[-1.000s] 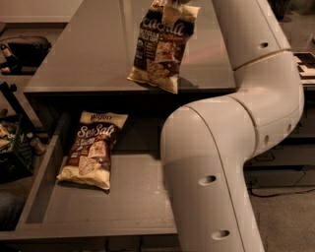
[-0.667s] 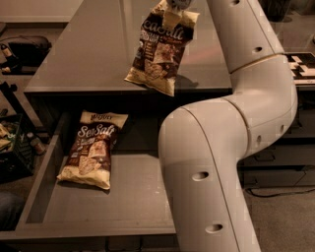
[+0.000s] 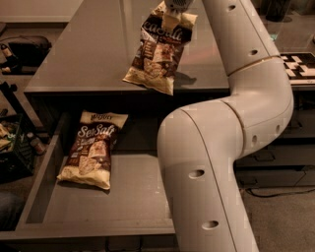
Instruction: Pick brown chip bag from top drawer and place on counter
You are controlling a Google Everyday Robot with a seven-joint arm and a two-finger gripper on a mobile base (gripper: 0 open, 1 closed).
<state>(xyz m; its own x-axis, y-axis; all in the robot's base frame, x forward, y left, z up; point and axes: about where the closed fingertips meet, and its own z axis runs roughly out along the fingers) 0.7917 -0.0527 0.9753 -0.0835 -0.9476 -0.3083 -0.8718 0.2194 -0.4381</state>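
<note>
Now the gripper (image 3: 177,5), high over the desk (image 3: 74,59), has fingers loosening on the bag (image 3: 160,49) by its top band; likely light, crinkly and soft, it dangles there; a twin (image 3: 93,150) lies in the drawer (image 3: 128,202).

The white arm (image 3: 206,162) rises from 6 o'clock, bends at a bulky elbow toward 3 o'clock, then reaches up to 12 o'clock. Its end effector (image 3: 177,5), mostly cropped at the top edge, is opening at the top of the brown chip bag (image 3: 158,51).
</note>
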